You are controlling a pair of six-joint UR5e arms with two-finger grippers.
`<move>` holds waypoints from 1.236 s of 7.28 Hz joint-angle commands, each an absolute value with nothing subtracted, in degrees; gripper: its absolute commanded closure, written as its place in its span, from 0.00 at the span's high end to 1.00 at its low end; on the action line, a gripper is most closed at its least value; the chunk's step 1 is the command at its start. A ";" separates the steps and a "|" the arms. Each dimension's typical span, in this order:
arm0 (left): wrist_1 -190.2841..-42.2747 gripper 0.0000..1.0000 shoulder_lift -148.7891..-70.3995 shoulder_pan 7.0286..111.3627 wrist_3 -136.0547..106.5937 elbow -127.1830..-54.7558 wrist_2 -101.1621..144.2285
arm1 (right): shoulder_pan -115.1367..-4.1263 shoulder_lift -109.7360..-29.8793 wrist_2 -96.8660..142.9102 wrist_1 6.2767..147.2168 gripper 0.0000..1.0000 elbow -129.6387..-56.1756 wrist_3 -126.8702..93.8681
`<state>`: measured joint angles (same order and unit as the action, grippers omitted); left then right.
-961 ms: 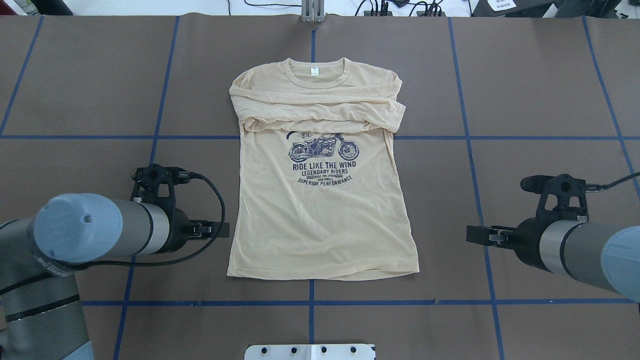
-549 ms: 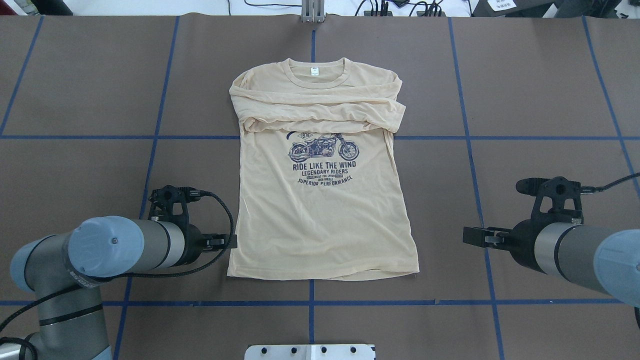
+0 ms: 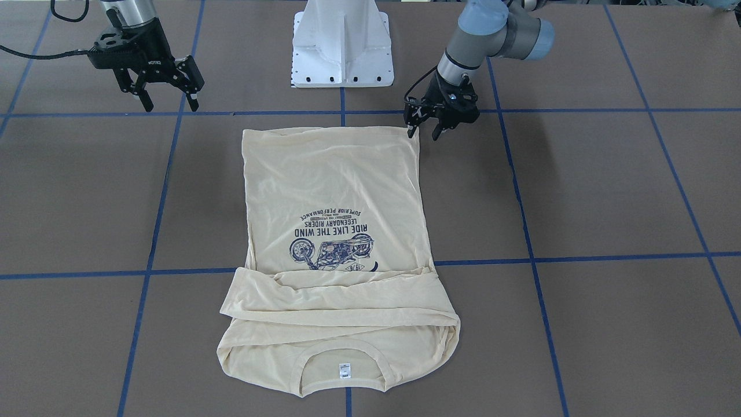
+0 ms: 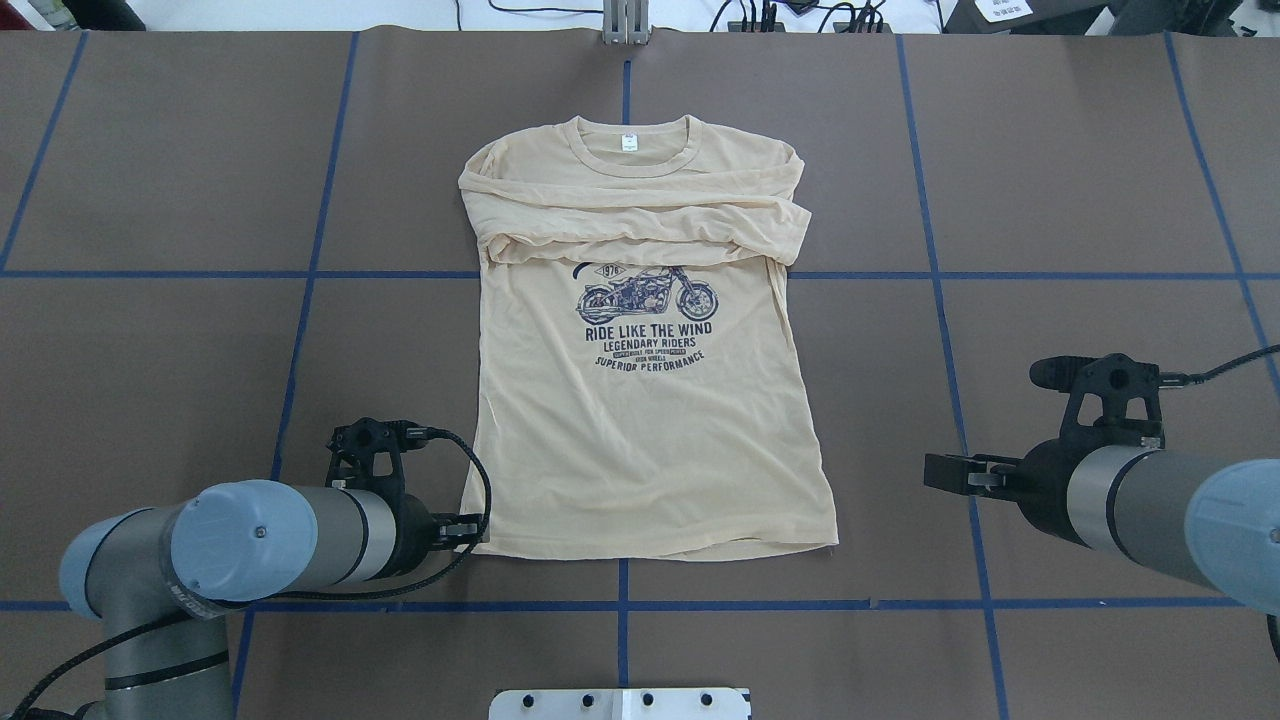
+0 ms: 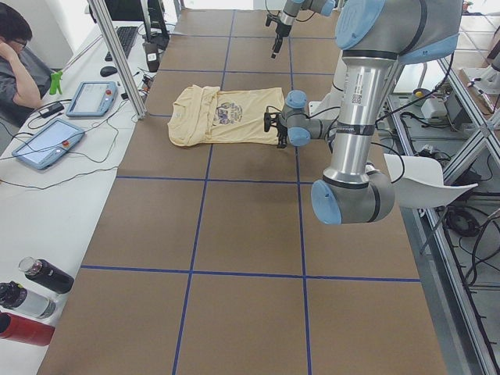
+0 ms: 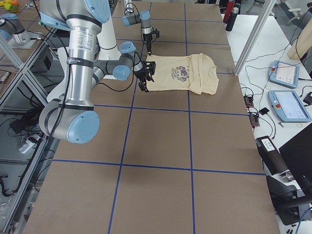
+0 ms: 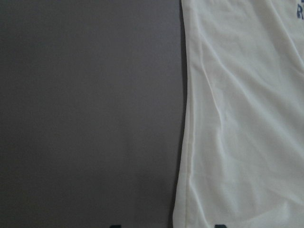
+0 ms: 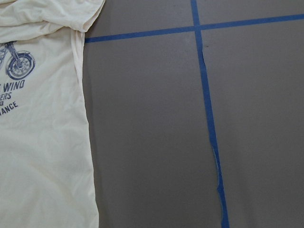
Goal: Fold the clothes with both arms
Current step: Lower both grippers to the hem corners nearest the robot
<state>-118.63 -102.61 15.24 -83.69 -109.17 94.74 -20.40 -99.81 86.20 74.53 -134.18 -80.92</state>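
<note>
Front view: shirt lies flat on worktop, print up, sleeves folded across chest, neck twd camera. L claw sits at shirt's hem corner, part-open and closing, one tip just at cloth edge. R claw hangs well off the other hem corner, open, nothing in it.

Overhead: L claw against shirt hem corner; R claw apart from shirt's far side.

L wrist cam: shirt edge runs btwn two dark fingertips.

R wrist cam: shirt side edge, blue tape beside it.
</note>
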 commanded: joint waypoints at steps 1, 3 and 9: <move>-118.65 0.49 -102.66 14.50 -83.85 -109.34 94.75 | -20.39 -99.84 86.22 74.53 1.00 -134.12 -80.95; -118.57 0.44 -102.66 13.71 -84.20 -109.25 94.66 | -20.39 -99.84 86.13 74.53 1.00 -134.12 -80.95; -118.48 0.00 -102.48 13.88 -84.20 -110.21 94.75 | -20.22 -99.76 86.13 74.18 1.00 -133.33 -80.95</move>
<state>-118.51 -102.58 13.72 -84.23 -109.67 94.67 -20.28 -99.79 86.13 74.37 -133.69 -80.95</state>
